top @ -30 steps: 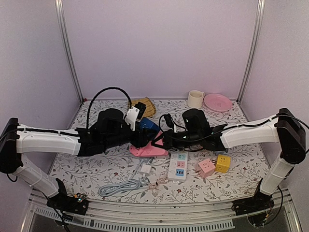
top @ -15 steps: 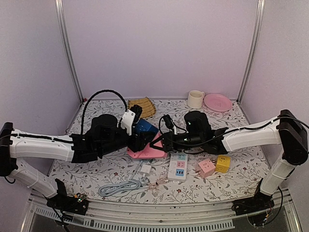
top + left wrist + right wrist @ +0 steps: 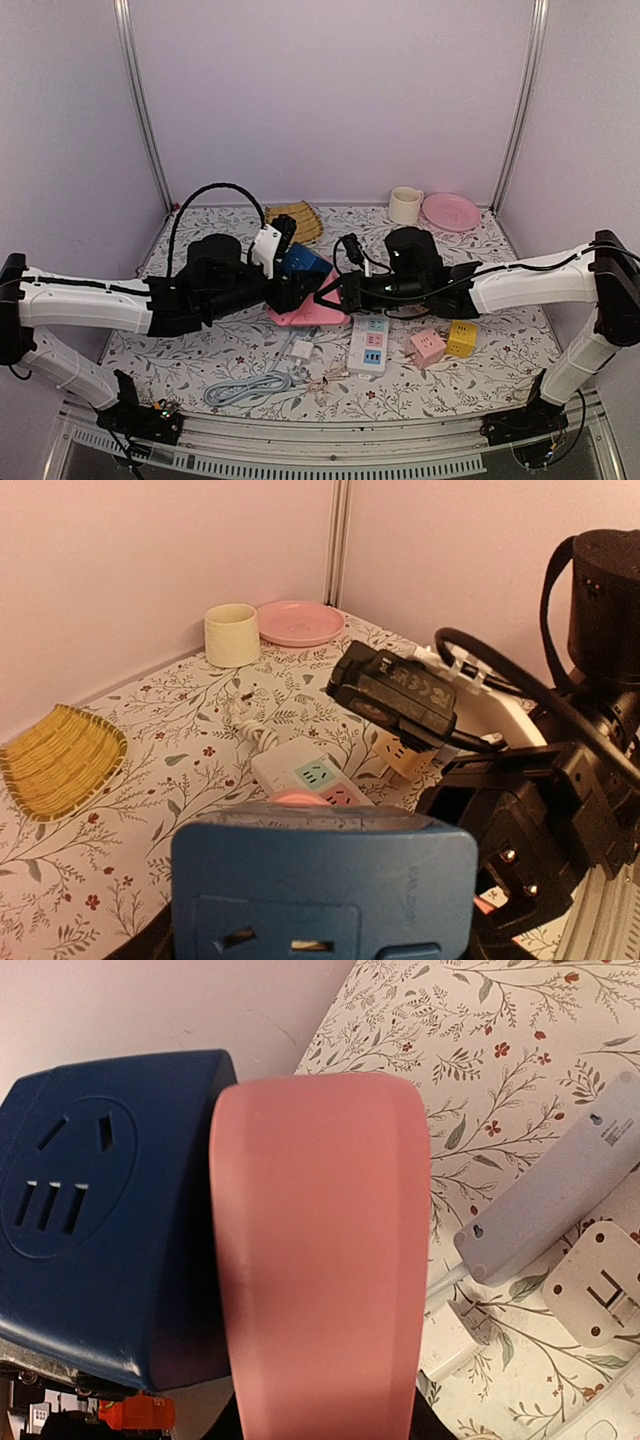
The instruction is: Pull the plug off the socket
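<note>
Apparently the step is to part two pieces held aloft: the left gripper, spread fairly wide, clasps a dark blue plastic socket cube, and the right gripper, set narrow, seems to pinch the pink rounded plastic slab pressed against it. Best to brace the cube and draw the slab straight off, without twisting. The long white power strip with pastel outlet panels lies flat on the flowered table just below, untouched. The right wrist view shows the cube's slotted face and the slab flush beside it. The left wrist view shows the strip's white cable and no plug in its green and pink panels.
</note>
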Motion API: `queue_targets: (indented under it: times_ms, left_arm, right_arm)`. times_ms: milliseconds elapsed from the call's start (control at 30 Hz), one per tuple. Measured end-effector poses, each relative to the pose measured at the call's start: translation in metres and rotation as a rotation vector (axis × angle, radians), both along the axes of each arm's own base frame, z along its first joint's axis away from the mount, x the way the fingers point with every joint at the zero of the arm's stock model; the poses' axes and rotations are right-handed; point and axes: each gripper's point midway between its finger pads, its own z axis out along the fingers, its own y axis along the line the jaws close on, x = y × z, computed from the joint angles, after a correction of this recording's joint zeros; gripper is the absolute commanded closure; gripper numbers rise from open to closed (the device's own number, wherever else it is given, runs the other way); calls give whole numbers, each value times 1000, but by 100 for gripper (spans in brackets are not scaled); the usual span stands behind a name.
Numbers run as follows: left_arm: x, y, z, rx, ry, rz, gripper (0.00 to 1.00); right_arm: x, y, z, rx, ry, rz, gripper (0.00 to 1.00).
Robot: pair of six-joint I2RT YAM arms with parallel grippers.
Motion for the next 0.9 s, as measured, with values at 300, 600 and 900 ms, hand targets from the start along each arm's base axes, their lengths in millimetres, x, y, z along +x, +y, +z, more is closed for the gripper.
queue_targets:
  times_ms: [300, 600, 900]
  left_arm:
    - [-3, -5, 5, -10, -5, -22, 100]
    - [-19, -23, 39, -32, -93, -51, 100]
    - [9, -2, 35, -52, -45, 70, 100]
  right_arm:
    - [0, -5, 3, -21, -29, -14, 96]
    - [47, -57, -62, -231, 84, -273, 96]
    - [45, -62, -63, -245, 81, -289, 96]
